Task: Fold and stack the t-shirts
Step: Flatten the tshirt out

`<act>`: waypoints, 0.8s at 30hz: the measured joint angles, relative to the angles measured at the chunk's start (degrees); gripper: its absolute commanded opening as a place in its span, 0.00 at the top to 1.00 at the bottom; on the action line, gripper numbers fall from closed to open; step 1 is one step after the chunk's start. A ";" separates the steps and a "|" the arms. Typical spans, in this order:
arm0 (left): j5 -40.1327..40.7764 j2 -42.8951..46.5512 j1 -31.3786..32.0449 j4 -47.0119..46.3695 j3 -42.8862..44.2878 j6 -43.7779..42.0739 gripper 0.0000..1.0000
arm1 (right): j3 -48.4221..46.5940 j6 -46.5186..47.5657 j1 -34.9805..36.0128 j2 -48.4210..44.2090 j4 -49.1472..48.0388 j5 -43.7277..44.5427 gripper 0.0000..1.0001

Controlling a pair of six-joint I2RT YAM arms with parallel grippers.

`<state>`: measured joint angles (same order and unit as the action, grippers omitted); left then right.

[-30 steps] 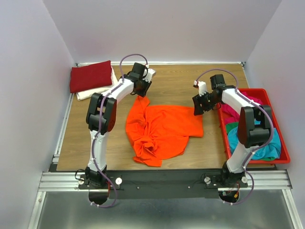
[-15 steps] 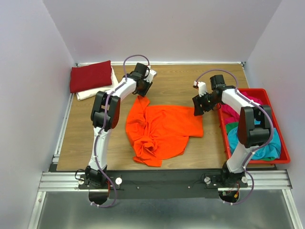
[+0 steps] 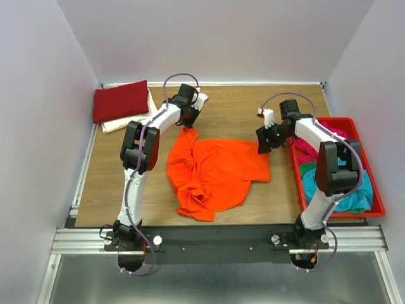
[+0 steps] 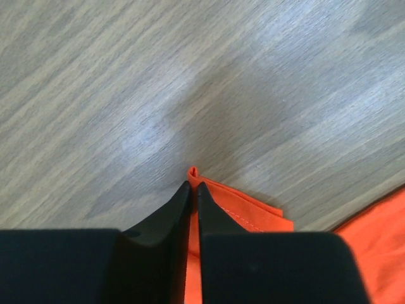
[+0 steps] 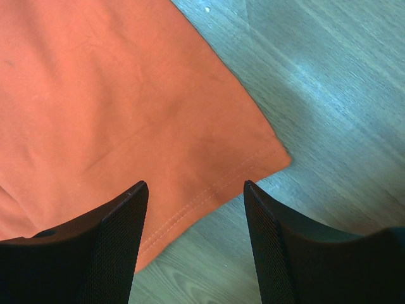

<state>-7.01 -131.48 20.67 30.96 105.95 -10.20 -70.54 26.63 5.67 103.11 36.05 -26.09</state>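
A bright orange t-shirt (image 3: pixel 215 171) lies crumpled in the middle of the table. My left gripper (image 3: pixel 188 121) is shut on its far corner (image 4: pixel 218 204), cloth pinched between the black fingers (image 4: pixel 171 212). My right gripper (image 3: pixel 265 144) stands open above the shirt's hem at its right corner (image 5: pixel 190 126), nothing between its fingers (image 5: pixel 120 221). A dark red t-shirt (image 3: pixel 120 100) lies folded on a white one (image 3: pixel 119 123) at the far left. Magenta (image 3: pixel 310 149) and teal (image 3: pixel 351 193) t-shirts sit in the red tray (image 3: pixel 376 209).
The red tray stands along the right edge beside my right arm. A green cloth (image 3: pixel 307 170) shows in the tray too. Bare wooden table (image 3: pixel 234 107) stretches between the grippers at the back. Walls close in on three sides.
My left gripper has closed on the orange shirt's far corner. The right gripper has stayed where it was, open.
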 measured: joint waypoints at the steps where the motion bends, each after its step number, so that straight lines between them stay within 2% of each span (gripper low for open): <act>1: -0.17 0.00 0.00 -0.02 -0.02 -0.04 0.97 | 0.00 -0.02 -0.09 0.00 -0.02 0.02 0.31; 5: -0.39 0.42 -0.15 -0.28 -0.46 0.33 1.00 | 0.00 -0.02 -0.35 0.00 -0.02 0.50 0.31; 13: -0.37 2.62 -1.22 -0.07 -2.67 0.87 1.00 | -0.44 -0.11 -0.42 0.00 -0.09 3.06 0.32; 22: -0.42 5.27 -1.86 -0.04 -2.95 1.53 1.00 | -3.93 -1.03 -0.44 5.20 -2.19 9.11 0.40; 24: -0.44 5.31 -1.86 -0.04 -2.95 1.62 1.00 | -4.59 -1.27 -0.44 6.40 -2.27 10.05 0.45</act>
<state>-7.44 -126.17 18.81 30.92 103.00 -8.58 -75.13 25.36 5.23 109.51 33.78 -16.03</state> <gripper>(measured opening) 0.008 0.603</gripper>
